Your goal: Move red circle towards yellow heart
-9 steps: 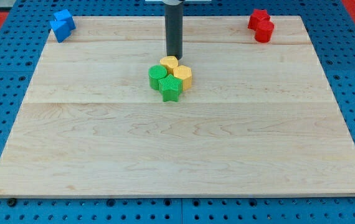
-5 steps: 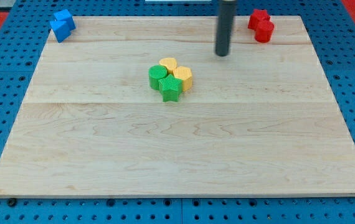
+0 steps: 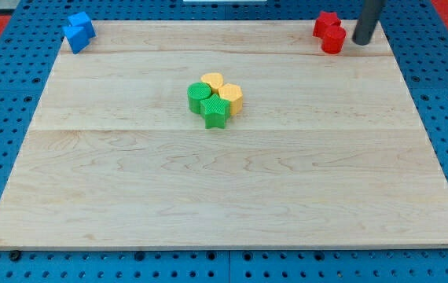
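While the rod comes down at the view's top right, my tip (image 3: pixel 362 42) sits just to the view's right of the red circle (image 3: pixel 333 41), close beside it; contact can't be confirmed from this angle. No fingers on this rig, just the straight dark rod, so there is no open or closed state to report. Red circle is at the top right corner of the wooden board (image 3: pixel 224 189), touching a 2nd red block (image 3: pixel 326 23) directly above it, a star. Yellow heart (image 3: pixel 213 81) is near the board's middle, slightly toward the top, well apart from the red circle and to the view's left and below it. It's in a tight 4-block cluster: yellow block (image 3: pixel 232 97), roughly hexagonal, at its lower right, green circle (image 3: pixel 199 97) at its lower left, green star (image 3: pixel 215 113) at the cluster's bottom, all touching or nearly so. 2 blue blocks (image 3: pixel 78 31) sit pressed together at the top left corner, shapes unclear. Blue pegboard surface (image 3: pixel 4 141) surrounds the board.
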Tool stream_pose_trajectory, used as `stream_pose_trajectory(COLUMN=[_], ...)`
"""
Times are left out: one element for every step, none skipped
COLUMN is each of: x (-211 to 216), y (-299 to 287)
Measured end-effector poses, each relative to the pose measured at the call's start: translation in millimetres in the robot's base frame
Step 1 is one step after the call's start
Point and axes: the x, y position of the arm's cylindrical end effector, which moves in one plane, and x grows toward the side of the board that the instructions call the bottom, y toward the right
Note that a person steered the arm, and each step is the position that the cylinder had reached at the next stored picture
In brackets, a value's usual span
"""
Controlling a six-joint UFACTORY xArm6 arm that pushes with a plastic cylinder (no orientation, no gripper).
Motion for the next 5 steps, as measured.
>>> stream_pose_trajectory(x=[5, 13, 13, 13, 13], y=[-56, -66, -71, -72, -66])
